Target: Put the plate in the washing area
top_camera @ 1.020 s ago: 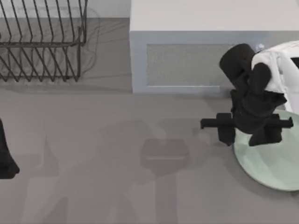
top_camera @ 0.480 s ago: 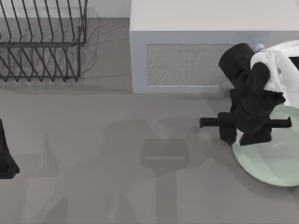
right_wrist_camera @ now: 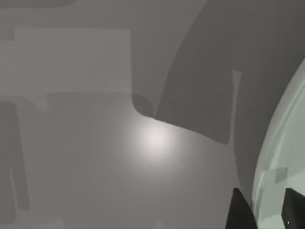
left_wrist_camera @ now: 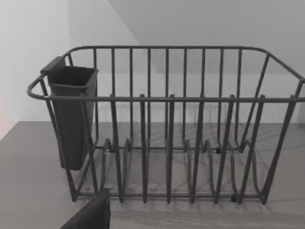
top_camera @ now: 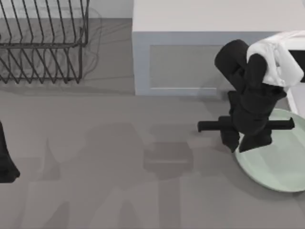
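Note:
The pale mint-green plate [top_camera: 281, 162] is at the table's right side, in front of the microwave. My right gripper [top_camera: 243, 142] is shut on the plate's left rim. In the right wrist view its two dark fingertips [right_wrist_camera: 243, 212] clamp the plate's [right_wrist_camera: 286, 157] edge, and the plate casts a shadow on the grey table below. My left gripper [top_camera: 5, 160] is parked at the table's left edge. The washing area is out of view.
A grey-white microwave [top_camera: 190, 62] stands at the back, just behind my right arm. A black wire dish rack [top_camera: 43, 43] sits at the back left; the left wrist view faces the dish rack [left_wrist_camera: 167, 133] and its dark cutlery cup [left_wrist_camera: 71, 114]. Grey tabletop [top_camera: 119, 181] spreads between.
My right arm has shifted a little to the left, carrying the plate with it. The left arm has not moved.

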